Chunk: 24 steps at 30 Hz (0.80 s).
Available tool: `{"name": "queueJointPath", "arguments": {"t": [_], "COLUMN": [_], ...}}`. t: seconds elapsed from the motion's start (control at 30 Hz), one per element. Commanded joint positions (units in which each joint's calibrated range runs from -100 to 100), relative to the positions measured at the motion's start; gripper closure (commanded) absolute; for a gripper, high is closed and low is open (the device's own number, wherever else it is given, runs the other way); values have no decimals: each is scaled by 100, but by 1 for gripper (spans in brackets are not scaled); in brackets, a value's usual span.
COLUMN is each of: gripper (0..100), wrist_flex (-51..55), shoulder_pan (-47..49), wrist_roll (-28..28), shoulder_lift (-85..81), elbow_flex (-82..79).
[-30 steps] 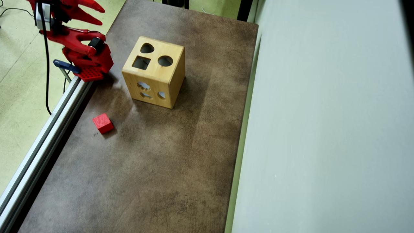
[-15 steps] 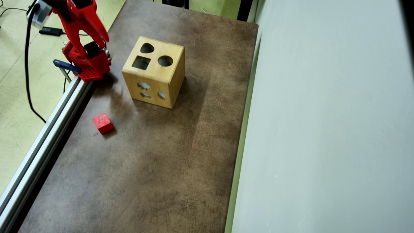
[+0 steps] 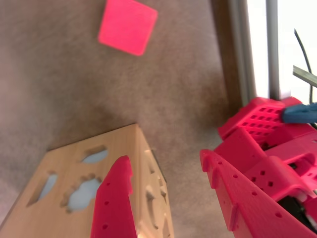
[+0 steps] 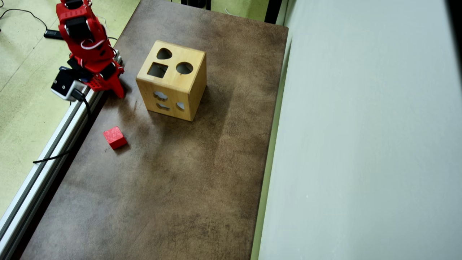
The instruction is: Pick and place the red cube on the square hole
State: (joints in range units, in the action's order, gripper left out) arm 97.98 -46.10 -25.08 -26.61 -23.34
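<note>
Nothing of the task is done as the pictures show it: the red cube (image 4: pixel 114 137) lies flat on the brown table (image 4: pixel 187 187), near the metal rail (image 4: pixel 47 159) that runs along the table's left edge in the overhead view, well apart from the wooden box (image 4: pixel 172 81) and untouched. The square hole (image 4: pixel 157 70) in the box's top face is dark and shows nothing inside it, next to a round cutout (image 4: pixel 184 68) and a rounded heart-like cutout (image 4: pixel 164 54). The gripper (image 3: pixel 166 171) hangs beside the box's left side in the overhead view, near the arm's base, with its fingertips pointing down toward the table; in the wrist view its two red fingers stand parted with a clear gap between them, the box's edge and some table showing through it, and nothing held. In that wrist view the cube sits at the top of the frame, ahead of the open claw, and a side face of the box with its cutouts fills the lower left. What is left, by this judgement, is the whole job: reach the cube, close on it, lift it, carry it over the box top and set it on the square hole
</note>
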Motion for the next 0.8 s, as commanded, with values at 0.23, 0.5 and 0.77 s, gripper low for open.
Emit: {"name": "queueJointPath", "arguments": {"t": [0.23,0.5,0.77], "gripper": [78,78,78], "wrist_flex": [-627,-699,-618], "shoulder_pan": [-531,-642,-657], "wrist_roll": [-98,-103,-107], "shoulder_lift": [7,551,568], "elbow_flex": [-36,-466,-457]}}
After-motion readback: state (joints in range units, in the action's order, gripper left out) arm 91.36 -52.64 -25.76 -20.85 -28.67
